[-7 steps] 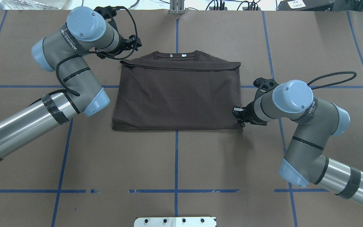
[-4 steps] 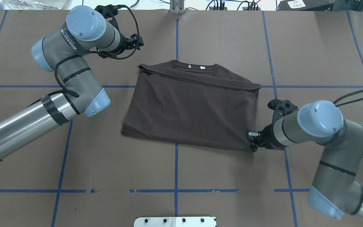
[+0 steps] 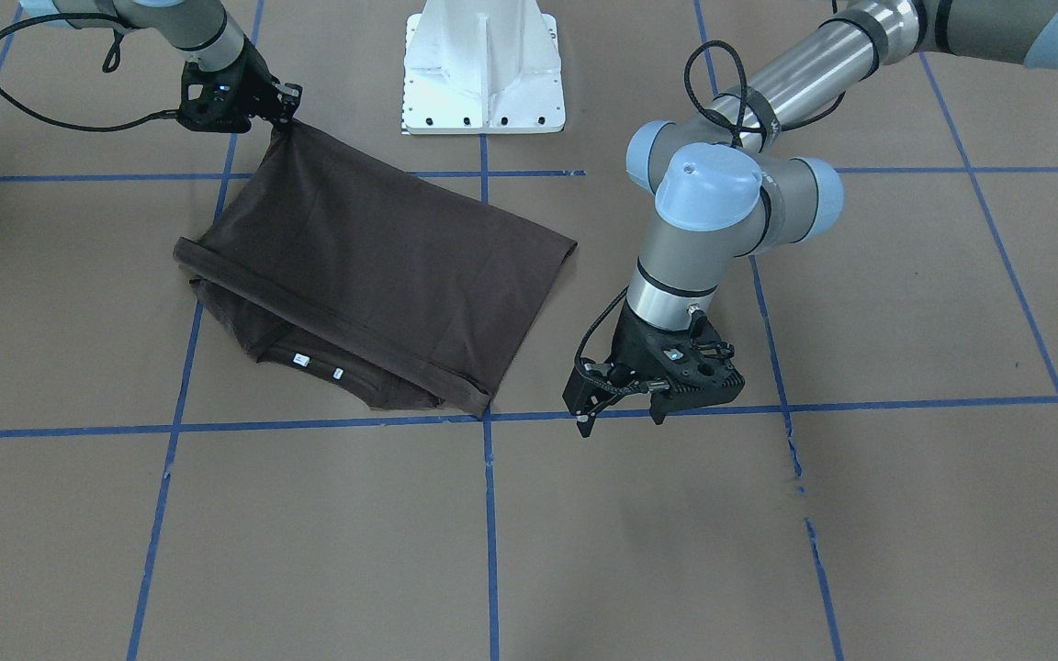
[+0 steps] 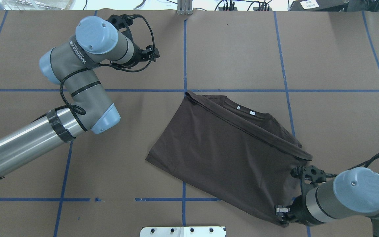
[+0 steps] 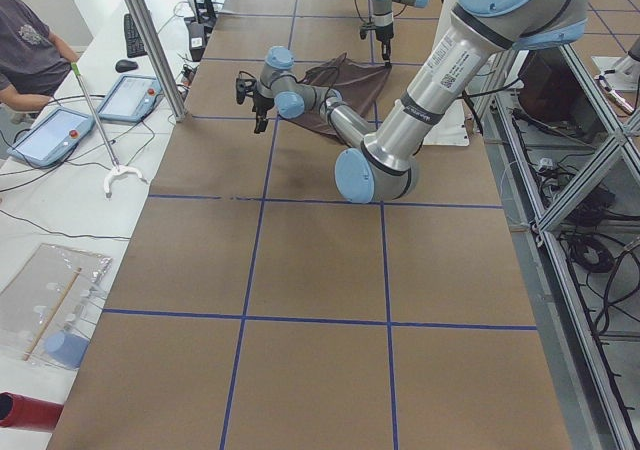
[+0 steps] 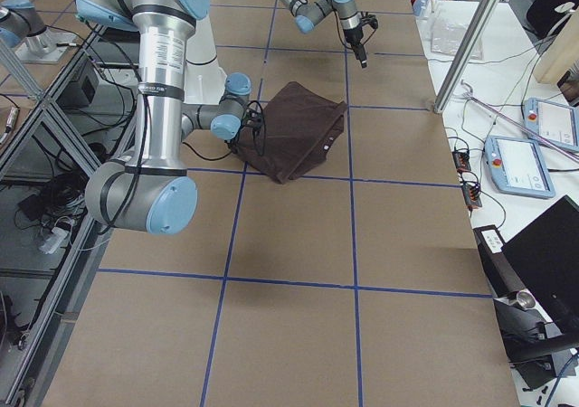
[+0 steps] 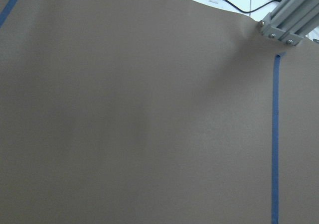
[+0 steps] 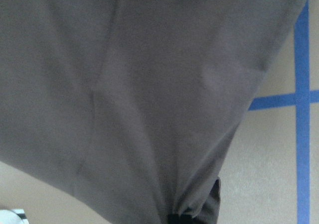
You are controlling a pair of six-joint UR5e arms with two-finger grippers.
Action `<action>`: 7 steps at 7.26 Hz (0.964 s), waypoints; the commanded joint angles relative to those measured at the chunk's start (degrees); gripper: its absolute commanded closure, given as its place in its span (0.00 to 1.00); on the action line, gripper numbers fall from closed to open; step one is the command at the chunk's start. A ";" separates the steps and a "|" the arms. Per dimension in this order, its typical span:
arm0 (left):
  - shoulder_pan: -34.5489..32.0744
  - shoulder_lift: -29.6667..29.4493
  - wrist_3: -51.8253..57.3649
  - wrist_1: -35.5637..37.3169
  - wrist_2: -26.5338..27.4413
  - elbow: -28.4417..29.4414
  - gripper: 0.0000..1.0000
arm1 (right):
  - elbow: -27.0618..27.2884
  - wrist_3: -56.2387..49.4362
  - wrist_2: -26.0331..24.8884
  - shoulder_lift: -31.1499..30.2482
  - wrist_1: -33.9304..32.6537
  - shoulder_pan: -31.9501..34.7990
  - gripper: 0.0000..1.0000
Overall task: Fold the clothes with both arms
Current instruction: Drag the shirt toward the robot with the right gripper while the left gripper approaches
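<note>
Right gripper [image 4: 283,215]: clamped on one hem corner of the T-shirt [image 4: 229,154], at the lower right of the overhead view; the wrist view shows cloth bunched into the pinch.
Left gripper [image 4: 153,54]: fingers apart and empty, over bare worktop [image 4: 229,49] at the upper left, well apart from the shirt.
T-shirt: folded over once, lying askew from centre to lower right; the collar [image 4: 242,110] peeks out beyond the folded edge.
Step in hand: probably repositioning the shirt by that one corner.
Doing it well: pull low and flat along the worktop — a high lift would likely peel the top layer back.
Next need: the left gripper on the free hem corner [image 4: 148,159], so both arms can square the shirt.
</note>
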 commanded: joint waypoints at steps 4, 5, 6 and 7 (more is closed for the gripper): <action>10.65 11.18 -9.03 9.49 -6.22 -20.07 0.00 | 1.58 1.74 -2.98 6.99 0.16 12.55 0.00; 14.69 11.19 -14.13 13.12 -5.18 -22.29 0.00 | 1.23 1.74 -3.07 9.19 0.16 15.38 0.00; 18.21 10.84 -18.27 13.42 -3.69 -21.88 0.00 | 1.14 1.74 -3.07 10.34 0.16 17.49 0.00; 18.50 10.75 -20.14 13.51 -3.06 -21.09 0.01 | 0.44 1.74 -3.07 10.44 0.16 18.39 0.00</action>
